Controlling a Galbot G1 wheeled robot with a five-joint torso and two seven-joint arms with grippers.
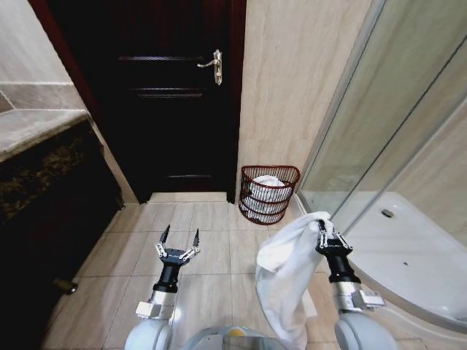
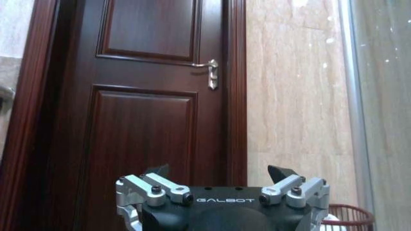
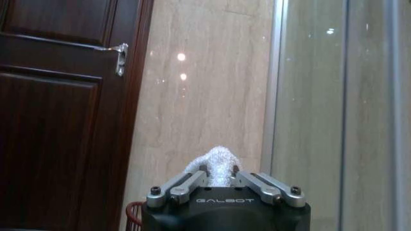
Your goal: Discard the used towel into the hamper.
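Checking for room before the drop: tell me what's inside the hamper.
The hamper already holds white towels, bundled inside. Whatever lies beneath them is covered. The right gripper holds another towel.

The white towel [image 1: 286, 281] hangs in loose folds, pinched at its top corner and draping down toward the floor, well short of the hamper [image 1: 268, 193]. The hamper is a small dark red wire basket, upright on the tiled floor against the wall just beside the door [image 1: 164, 95], with white cloth already inside it.
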